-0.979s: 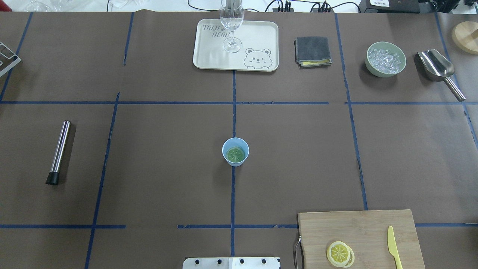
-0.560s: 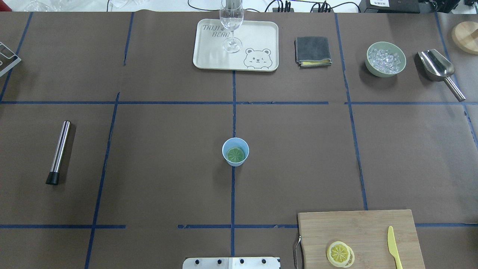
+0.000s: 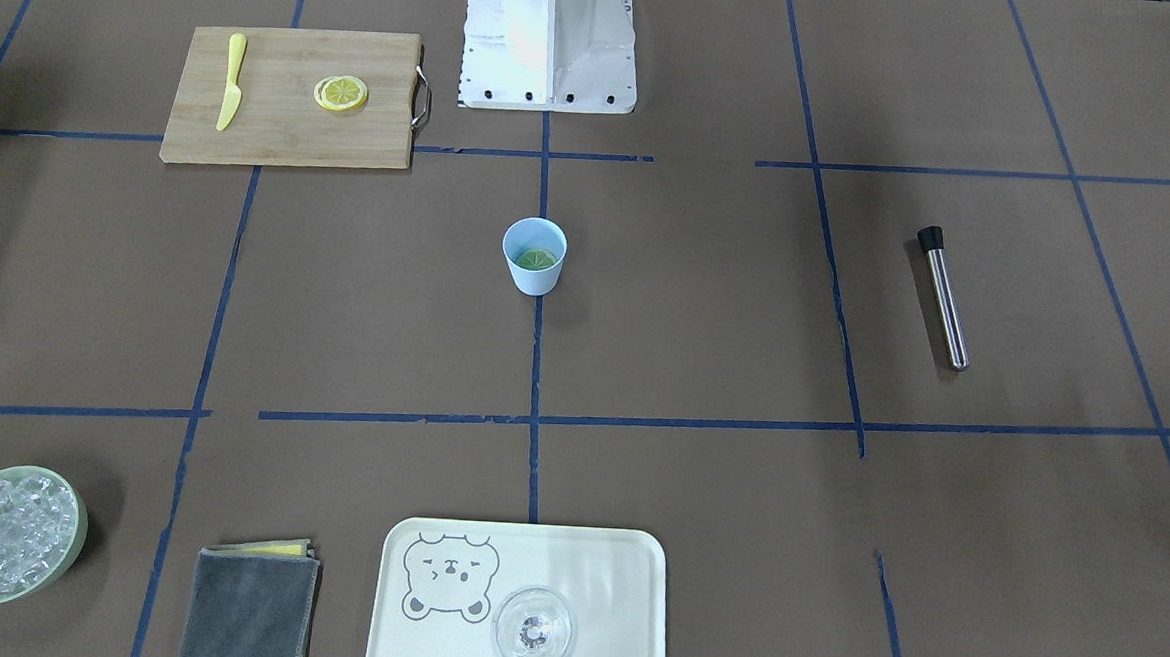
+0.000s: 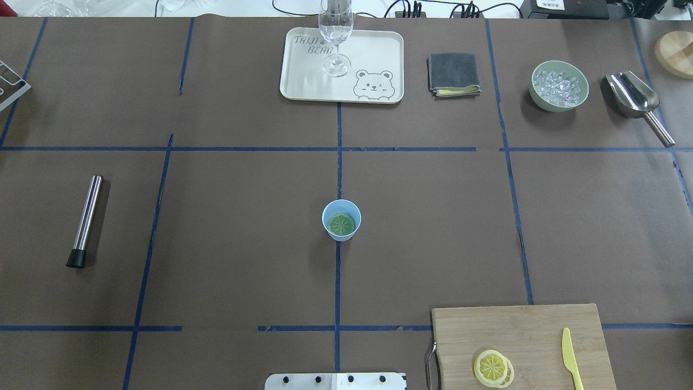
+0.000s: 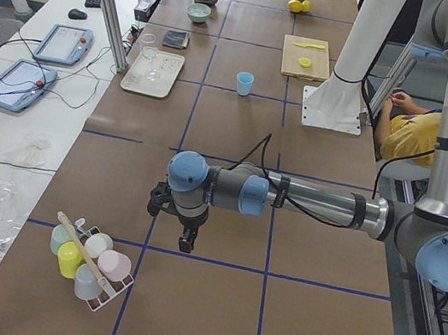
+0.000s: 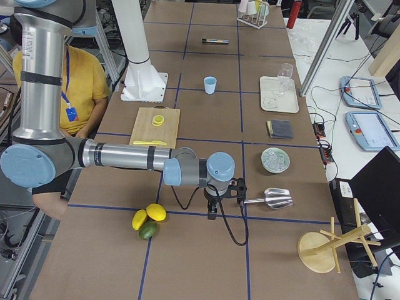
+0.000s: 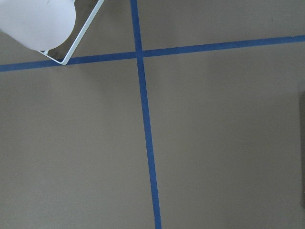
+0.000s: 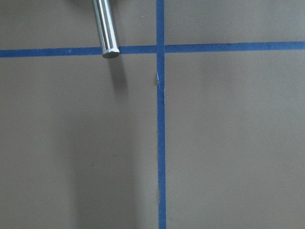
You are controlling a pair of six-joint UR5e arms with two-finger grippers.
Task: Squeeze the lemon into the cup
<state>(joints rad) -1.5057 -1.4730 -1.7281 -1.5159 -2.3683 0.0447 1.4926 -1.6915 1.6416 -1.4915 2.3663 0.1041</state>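
Item: cup [image 4: 341, 219], light blue; stood upright at desk centre. Lemon [image 4: 342, 224] slice lay flat inside it, greenish. Spare slices [image 4: 492, 368] lay on the cutting board [image 4: 514, 330], at 5 o'clock from the cup. Step judged: slice delivered, arms parked clear; any further press would best come straight down through the mouth, gently, lest the light cup tip. Left fingers [image 5: 185, 239] and right fingers [image 6: 213, 206] hung over bare desk at opposite ends, apparently touching nothing; both were wide open.

Overhead and front-facing views look down from opposite sides, sharing the cup [image 4: 331, 210].
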